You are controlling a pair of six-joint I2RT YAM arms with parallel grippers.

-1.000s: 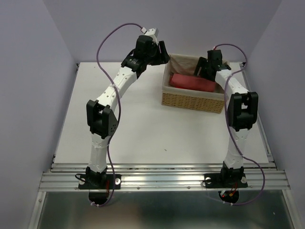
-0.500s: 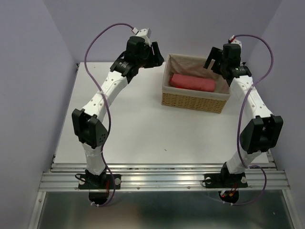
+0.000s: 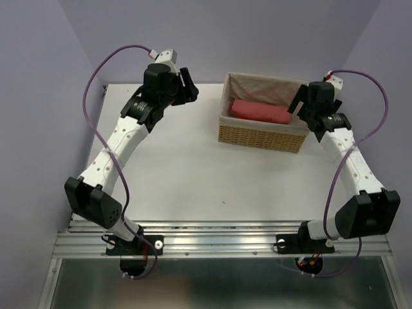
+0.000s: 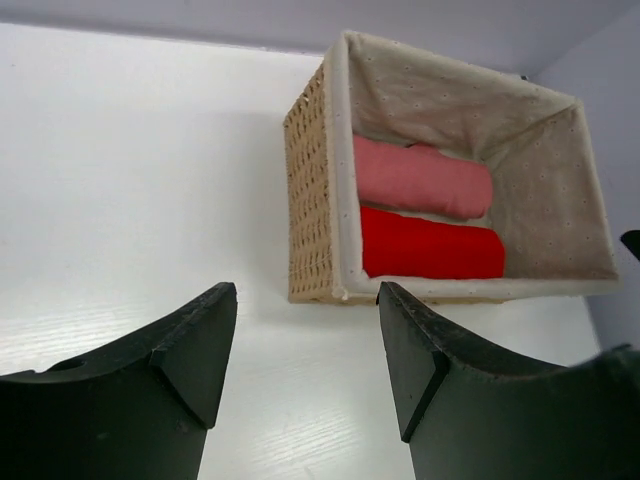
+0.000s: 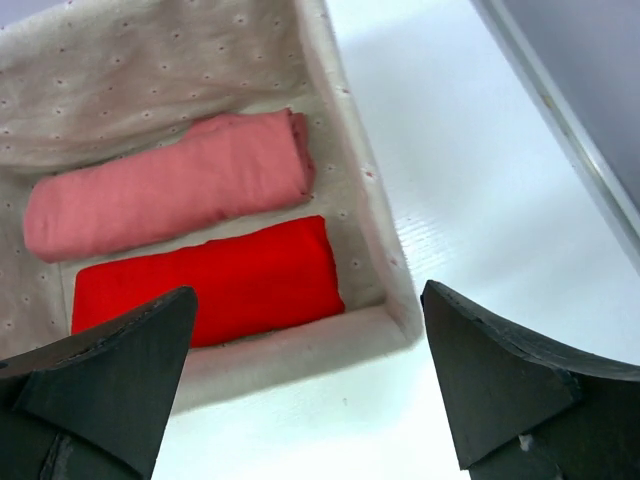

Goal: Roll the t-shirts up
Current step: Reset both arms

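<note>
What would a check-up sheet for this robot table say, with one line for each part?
Surface: white table, with a wicker basket at its far right.
Job's things: pink t-shirt and red t-shirt, both rolled, lying side by side in the basket.
Clutter: nothing seen.
Grippers: left gripper open and empty, above the table to the left of the basket; right gripper open and empty, above the basket's right end.
Cables: left purple cable and right purple cable, each looping off its arm, apart from the basket.
Surroundings: lilac walls; metal rail along the near edge.
</note>
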